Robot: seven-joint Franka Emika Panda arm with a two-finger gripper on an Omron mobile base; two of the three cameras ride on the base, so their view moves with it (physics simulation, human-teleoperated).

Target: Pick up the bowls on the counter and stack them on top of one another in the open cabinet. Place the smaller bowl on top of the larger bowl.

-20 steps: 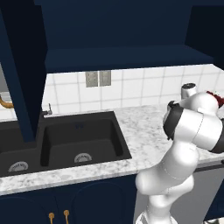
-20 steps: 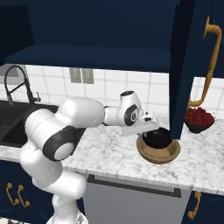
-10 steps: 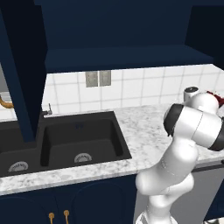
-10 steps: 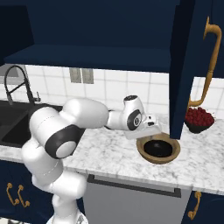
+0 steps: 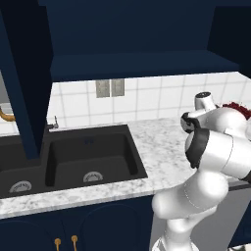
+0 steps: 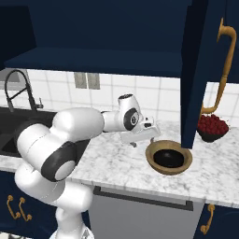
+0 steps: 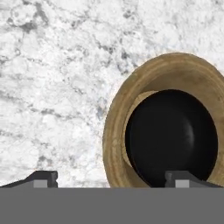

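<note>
The larger bowl (image 6: 169, 157), tan wood with the smaller black bowl inside it, sits on the white marble counter (image 6: 112, 163). My gripper (image 6: 150, 139) hangs just above its left rim, open and holding nothing. In the hand view the larger bowl (image 7: 168, 131) lies at the right, with my gripper (image 7: 111, 179) spread wide over the rim and the counter (image 7: 52, 78). Another bowl (image 6: 212, 127), dark with a lumpy red top, stands by the back wall to the right, partly behind the cabinet door (image 6: 198, 70). Its red top (image 5: 238, 109) peeks past my arm. The cabinet shelf (image 6: 93, 60) is overhead.
A black double sink (image 5: 88, 157) lies left of the arm, with a faucet (image 6: 18, 88) behind it. The open navy door hangs down close to the larger bowl's right side. A bronze handle (image 6: 223, 70) is on the cabinet further right.
My gripper has drawn back to the left, from over the middle of the larger bowl to its left rim. The smaller bowl has gone down into the larger bowl, which stays where it was.
</note>
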